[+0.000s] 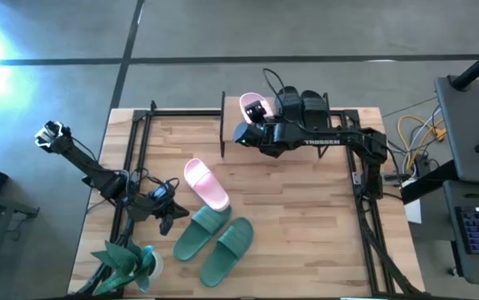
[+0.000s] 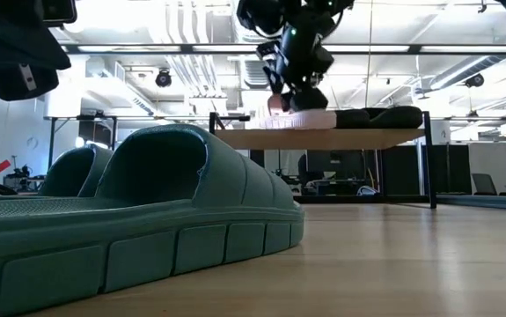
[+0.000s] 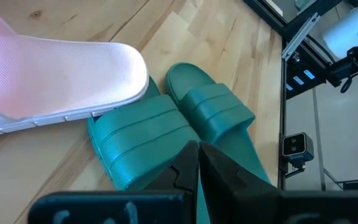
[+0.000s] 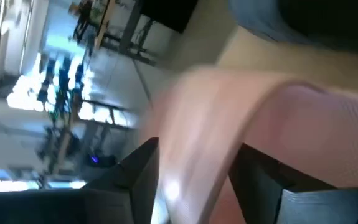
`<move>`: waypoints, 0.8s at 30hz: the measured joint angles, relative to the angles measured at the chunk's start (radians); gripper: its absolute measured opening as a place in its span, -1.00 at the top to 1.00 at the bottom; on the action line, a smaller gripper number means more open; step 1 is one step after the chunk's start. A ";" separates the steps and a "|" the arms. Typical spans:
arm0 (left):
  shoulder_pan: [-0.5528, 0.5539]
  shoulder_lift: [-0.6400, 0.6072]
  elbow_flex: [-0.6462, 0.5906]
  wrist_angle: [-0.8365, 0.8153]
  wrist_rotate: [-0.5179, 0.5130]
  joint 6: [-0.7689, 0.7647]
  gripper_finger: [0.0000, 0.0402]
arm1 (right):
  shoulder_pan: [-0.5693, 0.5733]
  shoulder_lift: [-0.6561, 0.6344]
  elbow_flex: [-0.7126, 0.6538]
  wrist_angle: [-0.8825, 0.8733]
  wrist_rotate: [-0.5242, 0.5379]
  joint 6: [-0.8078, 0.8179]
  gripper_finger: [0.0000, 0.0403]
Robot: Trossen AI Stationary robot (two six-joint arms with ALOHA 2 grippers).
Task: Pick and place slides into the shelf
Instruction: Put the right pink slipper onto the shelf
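My right gripper [image 1: 253, 111] reaches over the shelf [image 2: 367, 138] at the table's far edge and is partly open around a light pink slide [image 1: 248, 104], beside two black slides [image 1: 303, 104] on the shelf top. The second pink slide [image 1: 206, 183] lies on the table, its near end leaning on a dark green slide [image 1: 196, 233]. The other green slide [image 1: 227, 248] lies next to it. My left gripper [image 3: 198, 155] is shut and empty, hanging above the green pair [image 3: 166, 124]. My right gripper has the pink slide's wide strap [image 4: 197, 124] between its two fingers [image 4: 142, 171], one on each side of it. The fingers come from above, slanting down toward the far edge. In the low view the slide [image 2: 301, 119] lies level on the shelf's plank.
A green potted plant [image 1: 127, 262] stands at the table's near left corner, close to my left arm. Black frame rails [image 1: 131, 167] run along the table's left and right sides. Bare wood lies between the shelf and the slides on the table.
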 joint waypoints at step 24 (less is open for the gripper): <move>0.000 0.001 0.000 0.034 -0.050 0.000 1.00 | -0.008 -0.018 0.126 -0.164 -0.187 -0.449 0.09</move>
